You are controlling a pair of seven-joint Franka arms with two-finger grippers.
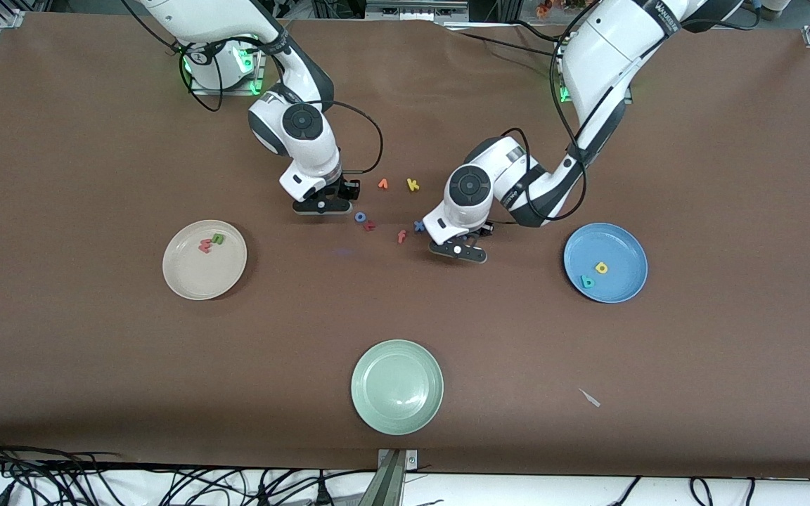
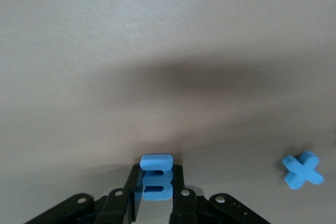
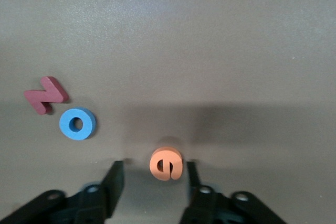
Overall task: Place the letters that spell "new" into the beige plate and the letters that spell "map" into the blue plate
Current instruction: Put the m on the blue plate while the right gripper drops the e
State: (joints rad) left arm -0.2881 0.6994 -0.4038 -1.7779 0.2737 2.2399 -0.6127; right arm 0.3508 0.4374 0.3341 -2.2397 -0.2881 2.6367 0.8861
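- Toward the right arm's end of the table: beige plate (image 1: pixel 180 277), holding the salmon-pink w (image 1: pixel 204 246) and the lime-green n (image 1: pixel 218 239), touching each other.
- Right gripper (image 3: pixel 152 174) down at the table near the middle; fingers (image 3: pixel 114 179) spread on either side of the orange e (image 3: pixel 166 163), with a gap showing on both sides, so not yet pinched.
- In the right wrist view, near that e: blue o (image 3: pixel 77 124) and dark red letter (image 3: pixel 46 94), lying just beside each other on the brown table (image 1: pixel 95 365).
- In the loose cluster between the two grippers: orange v (image 1: pixel 382 184) and yellow k (image 1: pixel 413 185) farther from the front camera; orange f (image 1: pixel 401 237) nearer to it.
- Nearest the front camera, around the table's middle: pale green plate (image 1: pixel 397 386), nothing in it.
- Left gripper (image 2: pixel 156 195) low over the table beside the cluster, clenched on the blue m (image 2: pixel 156 177), which lies flat between the fingers (image 2: pixel 181 203).
- Blue x (image 2: pixel 303 169) flat on the table, apart from the gripped m.
- Toward the left arm's end: blue plate (image 1: pixel 623 242), holding the yellow a (image 1: pixel 601 267) and the teal p (image 1: pixel 587 282), close together but apart.
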